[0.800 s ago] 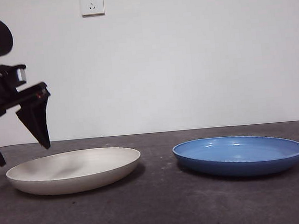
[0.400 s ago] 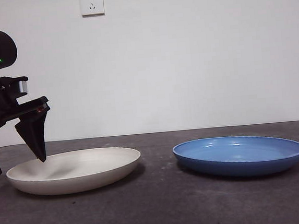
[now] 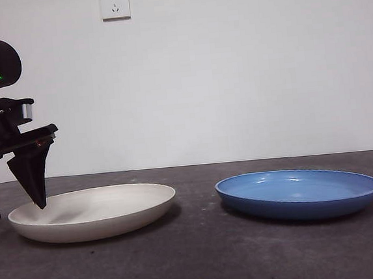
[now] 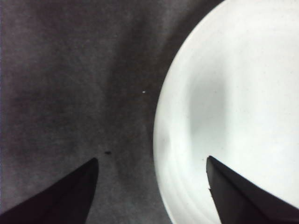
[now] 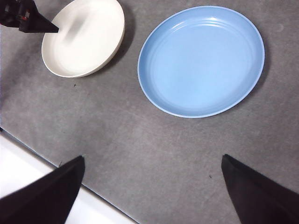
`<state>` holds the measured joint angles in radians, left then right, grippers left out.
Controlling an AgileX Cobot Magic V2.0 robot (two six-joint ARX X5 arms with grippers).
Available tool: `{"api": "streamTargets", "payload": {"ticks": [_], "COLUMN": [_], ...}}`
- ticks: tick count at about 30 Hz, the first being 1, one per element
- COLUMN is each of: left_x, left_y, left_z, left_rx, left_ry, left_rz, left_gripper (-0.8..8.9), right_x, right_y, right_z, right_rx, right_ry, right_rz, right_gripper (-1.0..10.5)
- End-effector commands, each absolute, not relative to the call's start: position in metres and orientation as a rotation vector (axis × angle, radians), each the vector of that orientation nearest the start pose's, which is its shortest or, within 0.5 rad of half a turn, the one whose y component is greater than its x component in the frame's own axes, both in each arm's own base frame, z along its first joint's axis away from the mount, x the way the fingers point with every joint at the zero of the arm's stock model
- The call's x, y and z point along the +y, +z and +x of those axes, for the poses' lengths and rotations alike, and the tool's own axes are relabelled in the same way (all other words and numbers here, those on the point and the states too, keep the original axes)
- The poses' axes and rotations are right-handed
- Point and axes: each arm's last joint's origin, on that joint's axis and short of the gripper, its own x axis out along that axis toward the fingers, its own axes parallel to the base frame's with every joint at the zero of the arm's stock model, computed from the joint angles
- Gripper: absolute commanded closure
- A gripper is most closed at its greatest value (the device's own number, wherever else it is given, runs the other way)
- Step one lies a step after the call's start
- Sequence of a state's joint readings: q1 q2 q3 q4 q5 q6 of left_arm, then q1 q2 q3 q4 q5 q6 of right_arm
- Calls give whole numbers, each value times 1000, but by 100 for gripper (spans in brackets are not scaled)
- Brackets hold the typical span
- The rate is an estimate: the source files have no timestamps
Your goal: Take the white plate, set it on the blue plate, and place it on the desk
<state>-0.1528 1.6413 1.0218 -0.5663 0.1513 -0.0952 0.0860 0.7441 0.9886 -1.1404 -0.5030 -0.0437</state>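
The white plate (image 3: 95,213) lies on the desk (image 3: 203,255) at the left, and the blue plate (image 3: 299,191) lies to its right, a gap between them. My left gripper (image 3: 16,212) is open and low at the white plate's left rim. In the left wrist view the left gripper (image 4: 152,158) straddles the rim: one jaw over the white plate (image 4: 243,93), the other over the desk (image 4: 70,70). My right gripper (image 5: 153,156) is open and empty, high above the desk, looking down on the white plate (image 5: 84,37) and the blue plate (image 5: 201,60).
A white wall with a socket (image 3: 114,3) stands behind the desk. The desk's edge with a white strip (image 5: 28,186) shows in the right wrist view. The left gripper's black jaw (image 5: 28,21) shows there at the white plate's rim.
My left gripper has come down and moved left, from above the white plate's left part to its left rim. The plates have not moved.
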Motion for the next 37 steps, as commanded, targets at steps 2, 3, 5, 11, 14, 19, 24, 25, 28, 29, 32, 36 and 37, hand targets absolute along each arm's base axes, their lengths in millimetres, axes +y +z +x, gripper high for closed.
{"api": "streamTargets", "payload": {"ticks": [2, 3, 5, 11, 14, 19, 24, 25, 28, 29, 32, 36, 37], "left_x": [-54, -55, -56, -56, -56, -56, -56, -56, -56, -56, -56, -56, -56], "left_y": [184, 184, 183, 181, 181, 181, 181, 181, 181, 181, 183, 194, 198], "left_z": [309, 309, 308, 305, 306, 306, 306, 307, 307, 307, 308, 306, 305], "left_rx": [1201, 1203, 1214, 1254, 1250, 1246, 1241, 1240, 1236, 1234, 1221, 1187, 1171], "left_ry": [-212, -213, -216, -213, -212, -212, -212, -213, -208, -204, -200, -208, -211], "left_rz": [-75, -73, -70, -67, -70, -70, -71, -71, -79, -85, -96, -101, -105], "left_gripper": [474, 481, 544, 599, 641, 800, 805, 805, 805, 805, 805, 805, 805], "right_x": [24, 24, 24, 24, 24, 24, 24, 24, 24, 24, 24, 24, 24], "right_y": [332, 332, 332, 332, 332, 332, 332, 332, 332, 332, 332, 332, 332], "right_z": [106, 107, 107, 106, 106, 106, 106, 106, 106, 106, 106, 106, 106], "right_rx": [860, 859, 859, 857, 857, 857, 857, 857, 857, 857, 857, 856, 856], "right_ry": [570, 570, 570, 570, 570, 570, 570, 570, 570, 570, 571, 570, 570], "right_rz": [153, 153, 153, 152, 152, 152, 152, 152, 152, 152, 152, 152, 152], "right_gripper": [478, 478, 478, 478, 478, 478, 478, 478, 478, 478, 478, 478, 478]}}
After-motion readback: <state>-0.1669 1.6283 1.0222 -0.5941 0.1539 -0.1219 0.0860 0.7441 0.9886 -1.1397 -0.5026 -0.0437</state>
